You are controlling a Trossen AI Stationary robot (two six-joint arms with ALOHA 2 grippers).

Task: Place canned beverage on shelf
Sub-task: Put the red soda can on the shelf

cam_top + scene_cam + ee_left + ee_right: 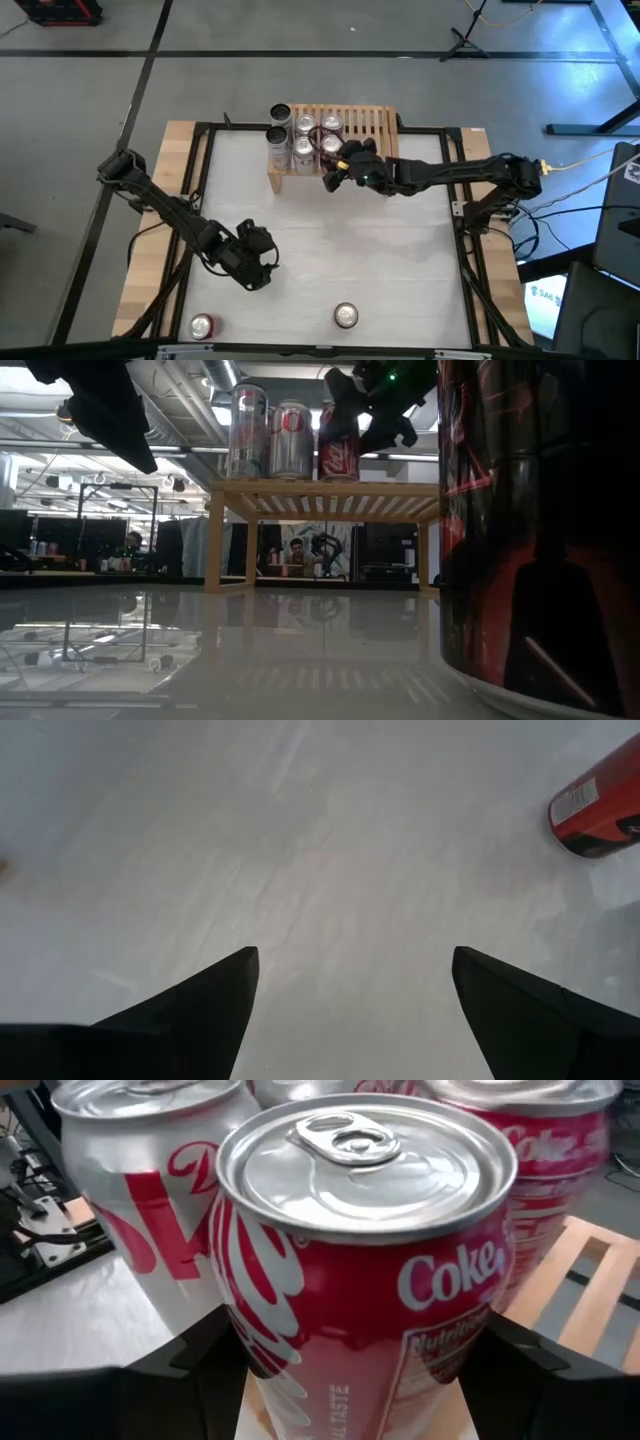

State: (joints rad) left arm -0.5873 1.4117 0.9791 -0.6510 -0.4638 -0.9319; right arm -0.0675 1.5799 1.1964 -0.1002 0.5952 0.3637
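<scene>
While the right gripper (335,172) sits over the near edge of the shelf (372,122), its two dark fingers (180,1365) stand on either side of a red cola can (365,1250), which rests upright on the pale slats just beside a silver diet can (140,1210) and in front of another red one (545,1160). The fingers lie close along the can's sides, but whether they press it or have just let go I cannot tell from the wrist view; the can looks seated on the shelf either way. The left gripper (250,258) hangs low over the bare white table (330,250), fingers wide apart and empty, with a red can (598,805) standing upright near it. Two cans wait at the near table edge, one red (202,325) and one with a silver top (346,316). Handling judgement: these cans look sealed and so probably full, hence fairly heavy for their size, stiff-walled, smooth and slippery on the painted metal. Best hold is across the middle of the body with fingers on opposite sides, not at the rim. The slats leave gaps, so a can set down off-level could rock, and crowded neighbours could be knocked when backing out.
</scene>
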